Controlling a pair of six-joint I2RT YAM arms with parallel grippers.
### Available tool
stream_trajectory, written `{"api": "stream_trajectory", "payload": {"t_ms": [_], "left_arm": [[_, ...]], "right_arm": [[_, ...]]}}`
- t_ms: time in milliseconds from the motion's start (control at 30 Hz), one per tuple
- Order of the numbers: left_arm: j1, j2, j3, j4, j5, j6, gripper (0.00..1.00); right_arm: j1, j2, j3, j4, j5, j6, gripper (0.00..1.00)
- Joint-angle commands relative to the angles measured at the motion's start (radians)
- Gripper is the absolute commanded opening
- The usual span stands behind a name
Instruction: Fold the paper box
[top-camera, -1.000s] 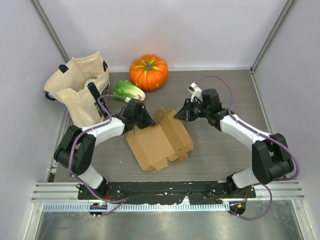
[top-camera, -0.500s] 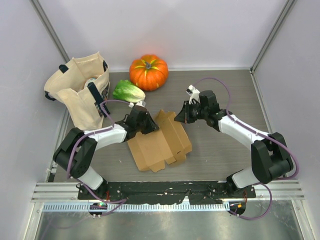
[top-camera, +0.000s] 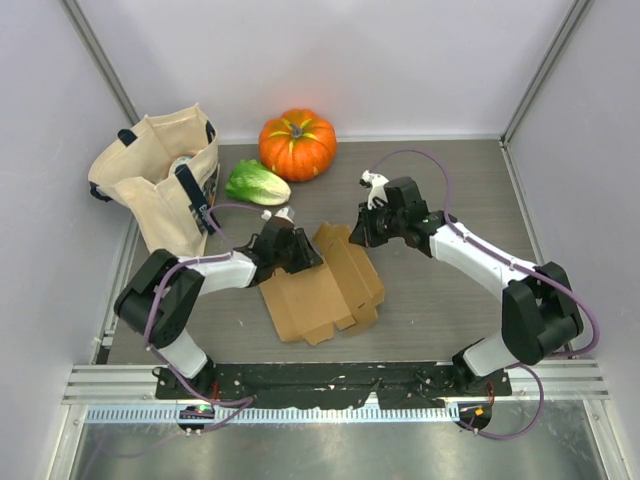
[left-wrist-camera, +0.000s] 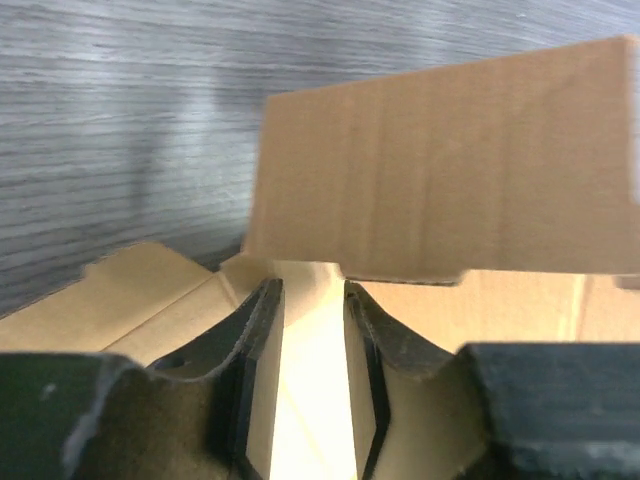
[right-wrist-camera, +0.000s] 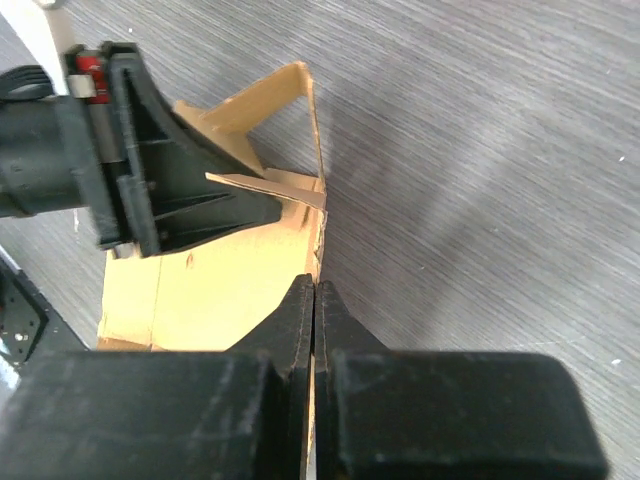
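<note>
On my far left the canvas tote bag (top-camera: 150, 190) slumps against the wall, with a head of lettuce (top-camera: 257, 183) beside it and the pumpkin (top-camera: 297, 143) just beyond, at the back of the table (top-camera: 440, 300).

The left gripper (top-camera: 305, 256) lies low over the left rear part of the paper box (top-camera: 315, 295). From its wrist camera I see its fingers (left-wrist-camera: 255, 350) a narrow gap apart with bright cardboard showing in the gap and one flap standing upright just ahead. I cannot tell whether they are pinching anything.

The box sits half-formed in the middle of the table, between the two arms, its scalloped tabs towards the near right.

The right gripper (top-camera: 357, 235) meets the box's far right corner. In its wrist view, its fingers (right-wrist-camera: 295, 330) are pressed together on the thin edge of a raised panel.
</note>
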Motion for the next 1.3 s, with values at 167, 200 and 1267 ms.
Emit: {"api": "stream_trajectory", "payload": {"t_ms": [167, 200, 1267], "left_arm": [[0.003, -0.307, 0.018, 0.015, 0.141, 0.098, 0.54], [0.003, -0.324, 0.03, 0.0, 0.143, 0.112, 0.54], [-0.046, -0.185, 0.254, -0.138, 0.037, 0.62, 0.31]], "right_arm": [[0.066, 0.043, 0.162, -0.093, 0.152, -0.216, 0.01], [0.069, 0.051, 0.182, -0.102, 0.156, -0.215, 0.01], [0.086, 0.144, 0.351, -0.278, -0.057, -0.48, 0.01]]}}
